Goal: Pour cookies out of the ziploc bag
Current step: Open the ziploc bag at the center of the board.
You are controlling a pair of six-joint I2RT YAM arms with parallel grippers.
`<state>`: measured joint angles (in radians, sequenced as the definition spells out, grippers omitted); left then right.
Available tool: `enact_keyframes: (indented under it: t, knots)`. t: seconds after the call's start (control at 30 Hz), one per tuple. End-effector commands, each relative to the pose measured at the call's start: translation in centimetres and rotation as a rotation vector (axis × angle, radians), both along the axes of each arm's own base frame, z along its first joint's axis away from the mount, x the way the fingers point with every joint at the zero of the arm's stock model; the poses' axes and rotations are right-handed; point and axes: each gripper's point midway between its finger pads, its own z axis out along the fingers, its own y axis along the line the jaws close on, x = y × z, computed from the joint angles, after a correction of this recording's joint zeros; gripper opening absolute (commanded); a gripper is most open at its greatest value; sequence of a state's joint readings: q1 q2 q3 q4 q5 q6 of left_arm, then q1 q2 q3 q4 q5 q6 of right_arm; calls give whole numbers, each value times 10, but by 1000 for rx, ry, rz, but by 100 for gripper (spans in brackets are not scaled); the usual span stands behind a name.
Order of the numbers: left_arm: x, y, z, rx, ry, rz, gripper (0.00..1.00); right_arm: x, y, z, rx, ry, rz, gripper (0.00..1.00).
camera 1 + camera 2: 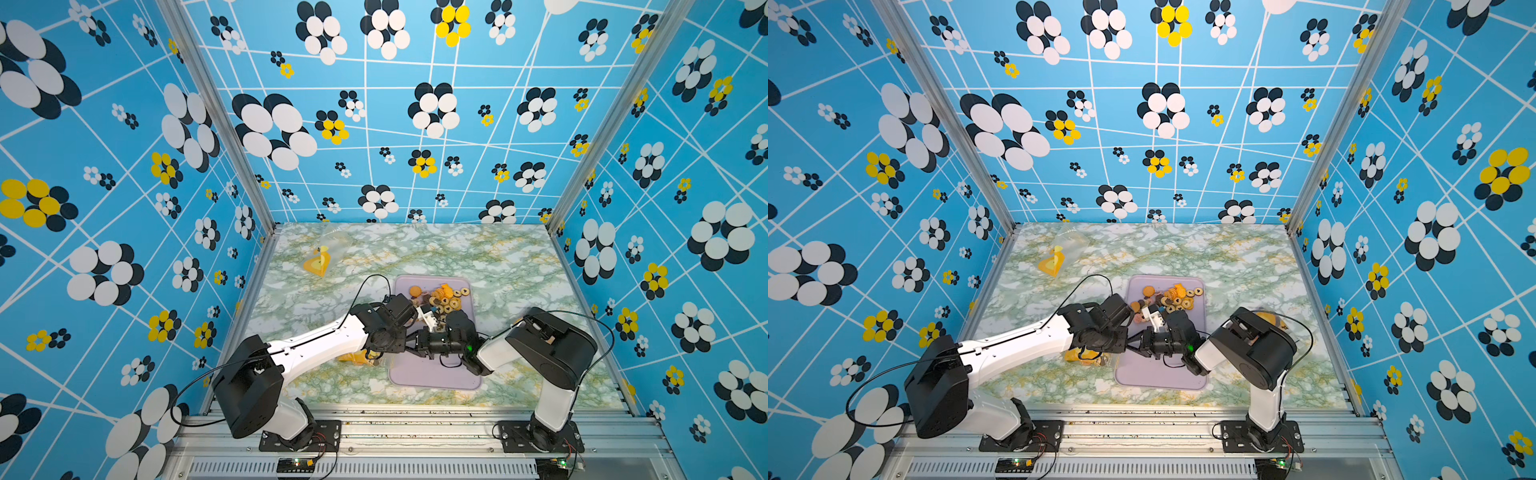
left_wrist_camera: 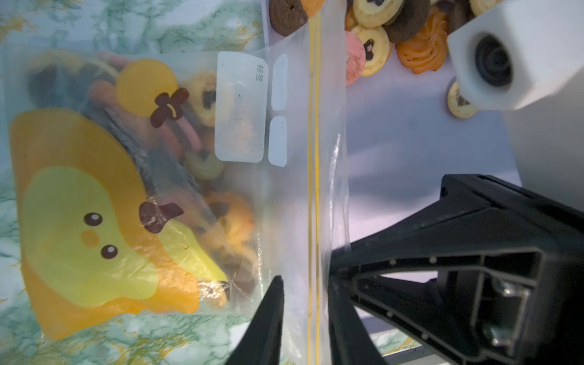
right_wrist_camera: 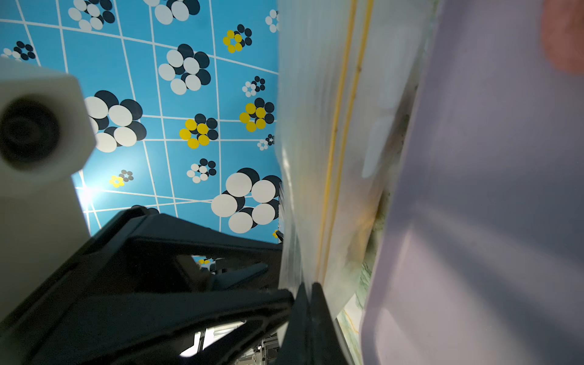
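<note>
The ziploc bag (image 2: 126,189) is clear with a yellow duck print. It lies on the marble table against the left rim of the lilac tray (image 2: 410,142), under my left arm in both top views (image 1: 357,357). Several cookies (image 2: 230,221) remain inside the bag. More cookies (image 1: 444,297) are piled at the tray's far end. My left gripper (image 2: 306,278) is open, its jaws standing either side of the yellow zip strip. My right gripper (image 3: 308,286) is shut on the bag's mouth film (image 3: 316,126), beside the tray wall (image 3: 489,189).
A second duck-print bag (image 1: 322,259) lies flat at the back left of the table. Both grippers meet at the tray's left rim. A yellow item (image 1: 1273,320) shows partly behind the right arm. Patterned walls enclose the table on three sides.
</note>
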<state>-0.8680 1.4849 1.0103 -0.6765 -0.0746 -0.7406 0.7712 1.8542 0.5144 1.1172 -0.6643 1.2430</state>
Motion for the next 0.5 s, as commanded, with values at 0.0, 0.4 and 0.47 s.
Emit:
enact_keyframes:
  t: [0.0,0.4,0.47]
  knots:
    - [-2,0,-5,5,33,-4,26,-3,0,8,25,-26,13,0]
    - [-4,-13,-9,-44,56,-27,16,-4,-1,8,23,-26,14,0]
    - [-4,-14,-10,-46,60,-28,14,-4,-1,8,22,-25,13,0]
